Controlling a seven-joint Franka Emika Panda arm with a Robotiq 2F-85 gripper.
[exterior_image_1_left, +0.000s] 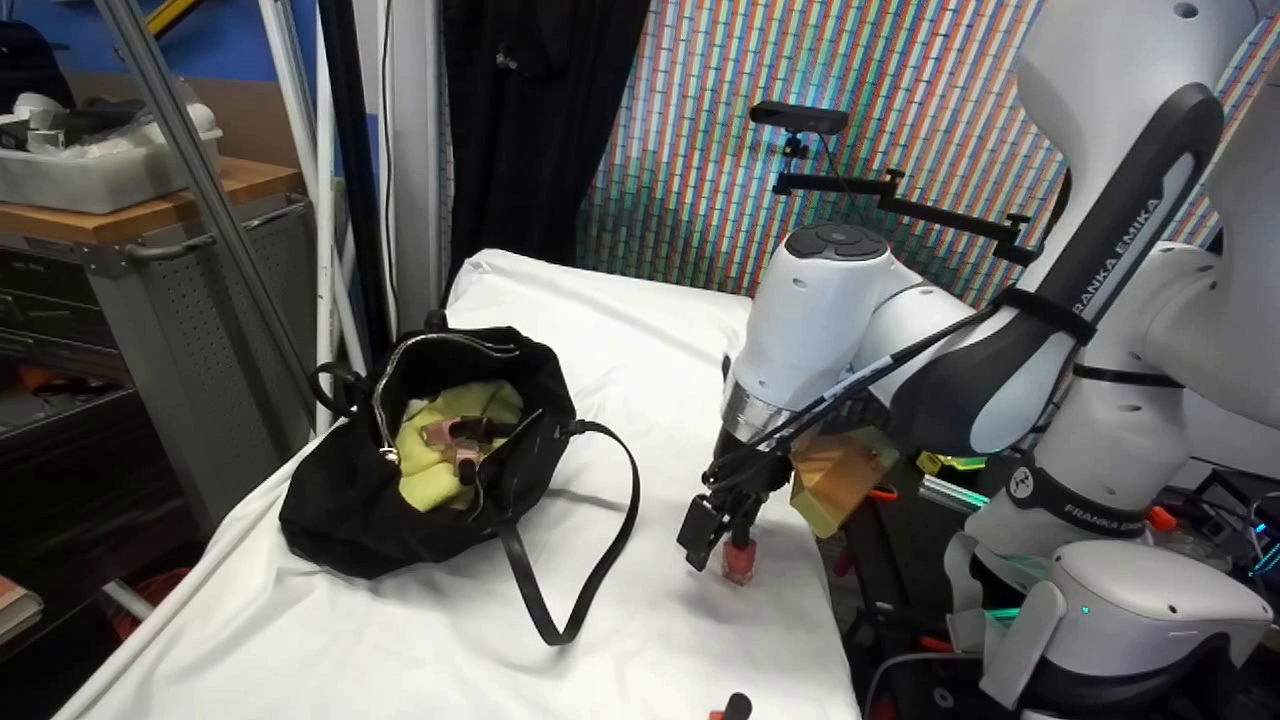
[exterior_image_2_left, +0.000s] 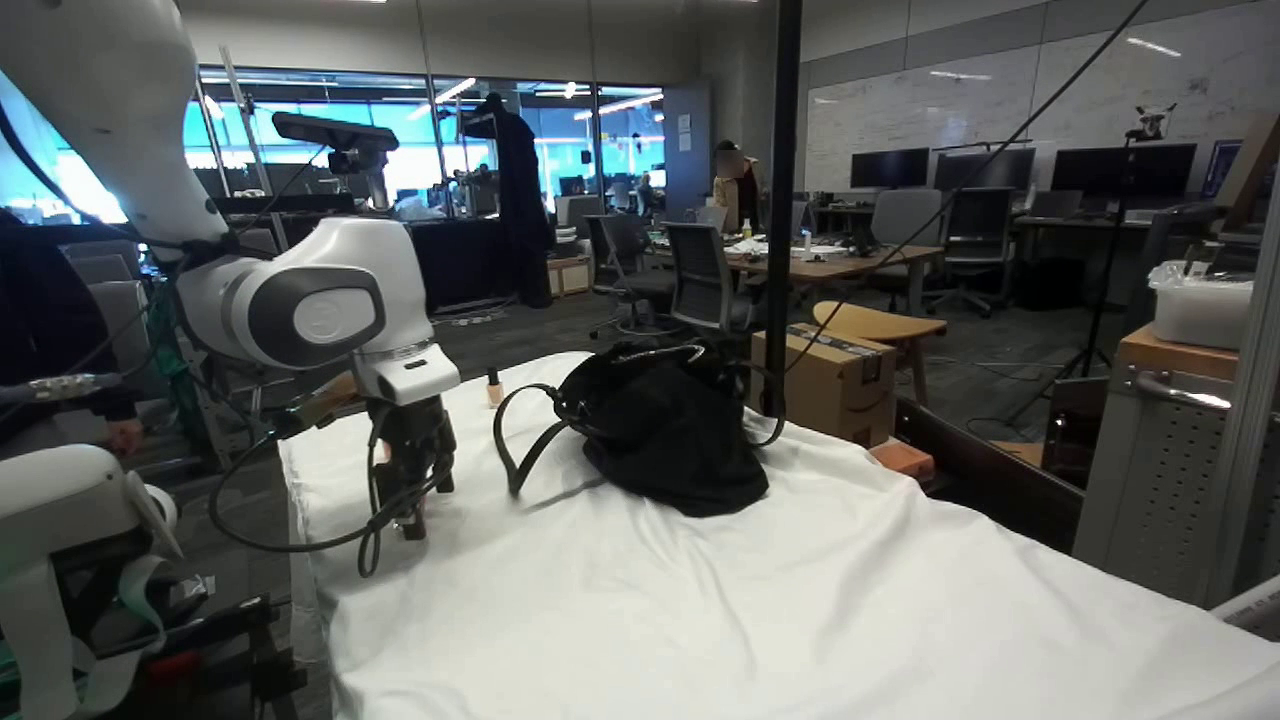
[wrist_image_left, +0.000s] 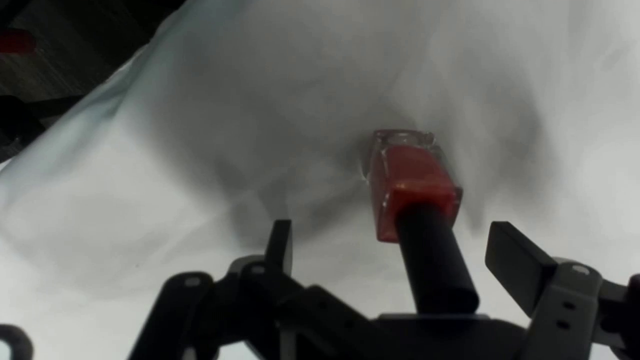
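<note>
A red nail polish bottle (wrist_image_left: 412, 175) with a long black cap stands on the white cloth. My gripper (wrist_image_left: 392, 237) is open around it, pointing down, one finger to each side. In the wrist view the cap lies between the fingers, nearer the right one, and a gap shows on both sides. The same bottle (exterior_image_1_left: 739, 563) appears below the gripper (exterior_image_1_left: 722, 537) in an exterior view. Beside them is a black bag (exterior_image_1_left: 345, 520), unzipped, with a yellow cloth (exterior_image_1_left: 425, 482) and pinkish dark-capped bottles (exterior_image_1_left: 465, 432) inside. In an exterior view the gripper (exterior_image_2_left: 430, 505) hides the bottle.
A bag strap (exterior_image_1_left: 615, 550) loops over the cloth toward the gripper. Another black-capped bottle (exterior_image_1_left: 736, 706) is cut off at the frame's bottom; one bottle (exterior_image_2_left: 494, 390) stands near the table's far edge. The white-covered table (exterior_image_2_left: 800, 600) ends beside the robot base. A cardboard box (exterior_image_2_left: 840, 390) stands beyond.
</note>
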